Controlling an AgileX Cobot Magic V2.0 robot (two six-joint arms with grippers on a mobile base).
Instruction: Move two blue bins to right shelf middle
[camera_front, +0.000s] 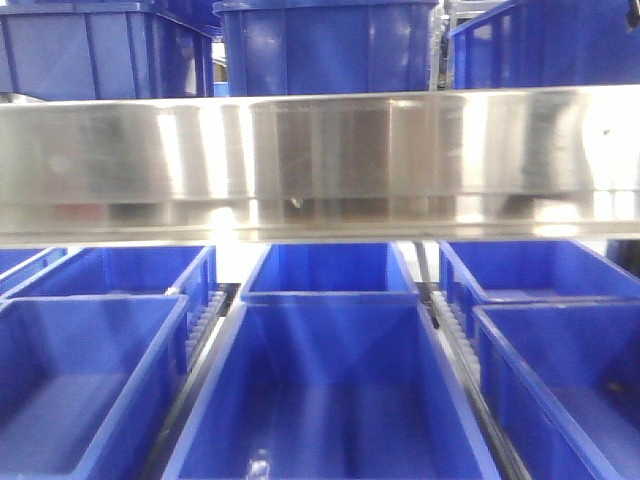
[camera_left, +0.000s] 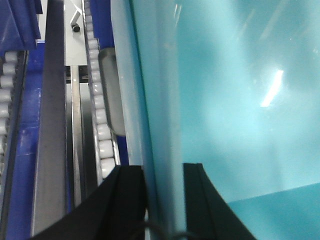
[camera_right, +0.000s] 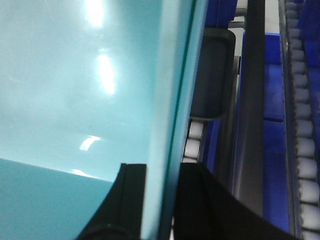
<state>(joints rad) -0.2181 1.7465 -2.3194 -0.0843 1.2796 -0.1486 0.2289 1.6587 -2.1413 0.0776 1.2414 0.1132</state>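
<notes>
**Steel rack, aqua bin gripped on two walls**

Stainless shelving filled the front view. A broad brushed front rail (camera_front: 320, 165) ran across from left to right. Royal-blue bins (camera_front: 330, 390) sat in rows on the level below it, and more of them stood on the level above.

From the left wrist we saw the aqua bin (camera_left: 240, 100) taking up the right side of the view, its smooth inner wall catching the lights. The left fingers (camera_left: 127, 200) were closed on its thin rim, one black finger outside the wall and one inside. Just left of that wall a roller track (camera_left: 102, 130) of white rollers ran away from us between steel rails, with royal-blue plastic further left.

From the right wrist the picture was mirrored. The aqua wall (camera_right: 65, 100) filled the left side, and the right fingers (camera_right: 132, 200) were clamped across its rim, again one finger on each face. White rollers showed just beside the wall, and a second roller line (camera_right: 305, 125) ran along the far right over royal-blue bins.

We could not tell whether the two wrist views showed one bin or two. Nor could we tell whether the bin rested on the rollers or hung above them.
</notes>
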